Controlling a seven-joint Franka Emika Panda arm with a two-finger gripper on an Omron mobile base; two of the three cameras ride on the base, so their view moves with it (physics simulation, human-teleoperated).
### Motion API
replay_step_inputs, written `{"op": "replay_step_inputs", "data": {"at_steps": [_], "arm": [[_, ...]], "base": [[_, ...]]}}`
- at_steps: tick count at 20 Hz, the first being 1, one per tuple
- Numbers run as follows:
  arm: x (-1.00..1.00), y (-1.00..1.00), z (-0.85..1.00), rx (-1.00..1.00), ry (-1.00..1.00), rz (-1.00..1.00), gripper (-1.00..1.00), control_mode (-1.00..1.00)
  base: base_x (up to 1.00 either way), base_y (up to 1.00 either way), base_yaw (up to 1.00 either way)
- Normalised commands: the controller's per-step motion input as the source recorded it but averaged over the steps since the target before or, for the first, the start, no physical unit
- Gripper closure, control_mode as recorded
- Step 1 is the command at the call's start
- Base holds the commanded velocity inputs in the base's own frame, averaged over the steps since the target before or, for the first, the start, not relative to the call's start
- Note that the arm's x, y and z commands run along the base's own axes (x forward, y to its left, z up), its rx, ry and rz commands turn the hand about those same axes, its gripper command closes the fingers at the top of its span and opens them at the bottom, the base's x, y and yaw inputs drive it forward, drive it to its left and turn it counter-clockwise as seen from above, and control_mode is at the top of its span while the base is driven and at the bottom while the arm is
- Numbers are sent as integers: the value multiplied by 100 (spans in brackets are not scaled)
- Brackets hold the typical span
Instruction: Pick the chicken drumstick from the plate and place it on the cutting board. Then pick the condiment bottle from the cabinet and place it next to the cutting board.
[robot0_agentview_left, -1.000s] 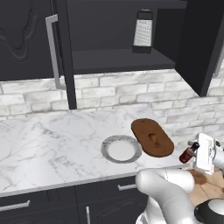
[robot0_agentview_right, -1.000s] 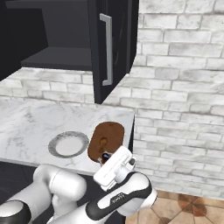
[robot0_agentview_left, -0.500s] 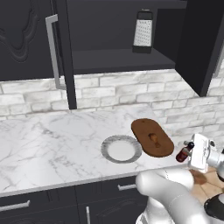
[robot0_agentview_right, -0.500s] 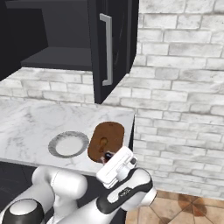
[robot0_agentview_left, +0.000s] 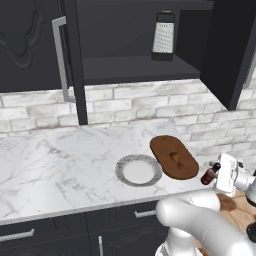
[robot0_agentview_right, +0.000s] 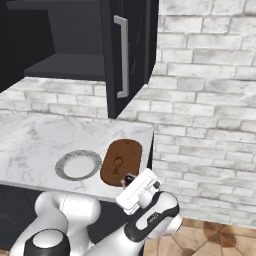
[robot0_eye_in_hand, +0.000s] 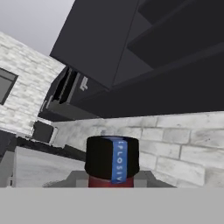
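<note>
The gripper (robot0_agentview_left: 216, 172) is gripping the condiment bottle (robot0_agentview_left: 208, 175), fingers closed on its body. In the hand view the bottle's (robot0_eye_in_hand: 112, 162) round black cap, w/ a blue strip of lettering down its side, is sticking up between the two dark tips, dark red glass just under it. In the left base view the bottle is held tilted, cap up, just off the right end of the cutting board (robot0_agentview_left: 174, 156), near the counter's (robot0_agentview_left: 60, 160) front right corner; its base is raised off the marble. In the right base view the gripper (robot0_agentview_right: 131, 183) and bottle (robot0_agentview_right: 127, 180) are showing right at the board's (robot0_agentview_right: 120, 161) near end.

The board is a flat oval, dark-brown wood, rounded ends, lying on white grey-veined marble. The chicken drumstick (robot0_agentview_left: 175, 158) is lying on the board, small, orange-brown, approx. at its middle; also visible in the right base view (robot0_agentview_right: 116, 165).

Beside the board, on its left in the left base view, is sitting the plate (robot0_agentview_left: 139, 170): round, shallow, speckled grey rim, white centre, nearly touching the board's edge.

Above and behind the board is hanging the cabinet (robot0_agentview_left: 135, 45), dark charcoal, doors open, flat shelf inside, long silver bar handle (robot0_agentview_left: 61, 60) on the left door. A metal box grater (robot0_agentview_left: 163, 36) is standing upright on the shelf. Backsplash (robot0_agentview_left: 125, 105) behind the board is pale rough brick.
</note>
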Motion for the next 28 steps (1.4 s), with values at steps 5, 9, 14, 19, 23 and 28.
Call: {"op": "replay_step_inputs", "data": {"at_steps": [5, 9, 14, 19, 23, 28], "arm": [[15, -11, -20, 0, -1, 0, 100, -100], [20, 0, -20, 0, -3, 0, 100, -100], [19, 0, -18, 0, -3, 0, 100, -100], [10, 0, -15, 0, -4, 0, 100, -100], [0, 1, -16, 0, -6, 0, 100, -100], [0, 9, -15, 0, -9, 0, 100, -100]], "base": [[0, 0, 0], [0, 0, 0], [0, 0, 0], [0, 0, 0], [0, 0, 0], [0, 0, 0]]}}
